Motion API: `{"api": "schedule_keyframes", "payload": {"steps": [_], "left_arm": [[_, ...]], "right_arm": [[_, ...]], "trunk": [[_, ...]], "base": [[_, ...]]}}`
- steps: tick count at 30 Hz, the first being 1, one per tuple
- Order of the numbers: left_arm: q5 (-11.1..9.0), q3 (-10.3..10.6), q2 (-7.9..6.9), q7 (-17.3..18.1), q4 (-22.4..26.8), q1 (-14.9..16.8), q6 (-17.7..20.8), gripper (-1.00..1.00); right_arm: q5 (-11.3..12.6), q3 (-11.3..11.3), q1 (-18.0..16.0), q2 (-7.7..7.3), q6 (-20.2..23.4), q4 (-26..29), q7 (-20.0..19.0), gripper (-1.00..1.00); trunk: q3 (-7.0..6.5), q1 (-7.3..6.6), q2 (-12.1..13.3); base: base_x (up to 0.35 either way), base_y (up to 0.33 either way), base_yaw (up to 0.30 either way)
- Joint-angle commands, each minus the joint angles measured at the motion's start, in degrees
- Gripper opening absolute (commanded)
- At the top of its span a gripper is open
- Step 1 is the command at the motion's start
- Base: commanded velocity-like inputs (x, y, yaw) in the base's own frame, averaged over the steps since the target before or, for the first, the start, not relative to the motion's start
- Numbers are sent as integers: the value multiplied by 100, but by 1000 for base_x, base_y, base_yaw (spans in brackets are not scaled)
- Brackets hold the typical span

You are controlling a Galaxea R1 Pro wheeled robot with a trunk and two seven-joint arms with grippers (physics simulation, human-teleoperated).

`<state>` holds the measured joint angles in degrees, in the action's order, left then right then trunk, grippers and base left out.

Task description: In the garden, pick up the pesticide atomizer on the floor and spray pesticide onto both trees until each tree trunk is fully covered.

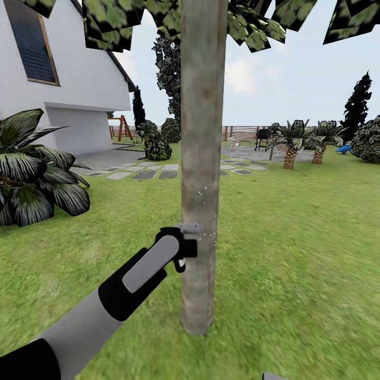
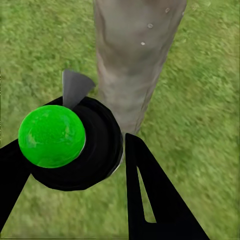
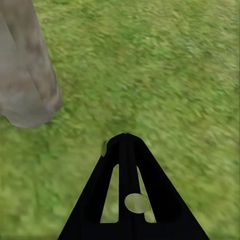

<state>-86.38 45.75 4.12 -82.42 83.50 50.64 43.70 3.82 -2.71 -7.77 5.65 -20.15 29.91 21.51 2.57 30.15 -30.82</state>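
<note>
**Now at the trunk, atomizer raised**

Close against the tree trunk (image 1: 203, 169), dead ahead in the head view: a straight, mottled grey-brown column rising from the lawn (image 1: 295, 264) into dark flat leaves (image 1: 253, 24) at the top edge. Left arm reaching up from the lower left, left gripper (image 1: 182, 250) level with the lower part of the trunk and just beside it, clamped around the pesticide atomizer (image 1: 189, 229) (grey nozzle end showing above the black fingers, right at the bark). A few pale specks on and beside the trunk near the nozzle.

From the left wrist view: atomizer (image 2: 75, 145) seen end-on, bright green cap over a black round body, held between the two black fingers (image 2: 150, 200); grey trigger-like piece pointing toward the trunk (image 2: 135, 60), which stands just past it, dotted with small pale droplets.

From the right wrist view: right gripper (image 3: 125, 150) with fingers brought together to a single point, nothing between them, hanging over grass (image 3: 165, 65); trunk base (image 3: 25, 75) off to one side, meeting the ground.

Behind, in the head view: white house (image 1: 63, 79), broad-leaved plant (image 1: 31, 169), stepping stones (image 1: 153, 171), paved patch (image 1: 253, 155), slatted fence (image 1: 243, 132), low palms (image 1: 290, 142), dark narrow trees (image 1: 359, 108).
</note>
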Motion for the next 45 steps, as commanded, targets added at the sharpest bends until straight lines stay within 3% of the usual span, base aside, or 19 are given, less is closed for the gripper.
{"api": "schedule_keyframes", "payload": {"steps": [1, 7, 11, 20, 24, 29, 31, 35, 39, 45], "left_arm": [[-37, 2, 3, -45, -25, 8, 64, -100], [-68, 28, 58, -27, -698, 29, 267, -100], [-99, 23, 147, 7, -1189, 222, 429, -100], [-42, 8, 164, 320, -1454, 339, 454, -100], [-5, 42, 141, 526, -1459, 289, 420, -100], [24, 55, 130, 698, -1460, -137, 382, -100], [227, 57, 126, 877, -1460, -397, 331, -100], [900, 57, 125, 1193, -1462, -710, 262, -100], [1094, 55, 98, 1558, -1548, -866, 92, -100], [1243, 57, 20, 2275, -2181, -975, -489, -100]], "right_arm": [[40, -29, -5, -3, -24, -2, 27, -100], [40, -36, -4, -3, -24, -2, 28, -100], [40, -36, -4, -3, -24, -3, 27, -100], [40, -37, -5, -3, -24, 4, 27, -100], [40, -37, -5, -3, -24, 5, 28, -100], [40, -37, -5, -3, -24, 3, 28, -100], [40, -37, -5, -3, -24, 1, 28, -100], [61, -31, -5, -3, -24, -2, 27, -100], [83, -24, -5, -3, -24, -6, 22, -100], [99, 9, -5, -11, -16, -27, 16, -100]], "trunk": [[12, 3, -11], [12, 3, -11], [12, 3, -11], [12, 3, -11], [12, 3, -11], [12, 3, -11], [12, 3, -11], [12, 3, -11], [12, 3, -11], [12, 3, -11]], "base": [[0, 0, 0], [0, 0, 0], [0, 0, 0], [0, 0, 0], [0, 0, 0], [0, 0, 0], [0, 0, 0], [0, 0, 0], [0, 0, 0], [0, 0, 0]]}}
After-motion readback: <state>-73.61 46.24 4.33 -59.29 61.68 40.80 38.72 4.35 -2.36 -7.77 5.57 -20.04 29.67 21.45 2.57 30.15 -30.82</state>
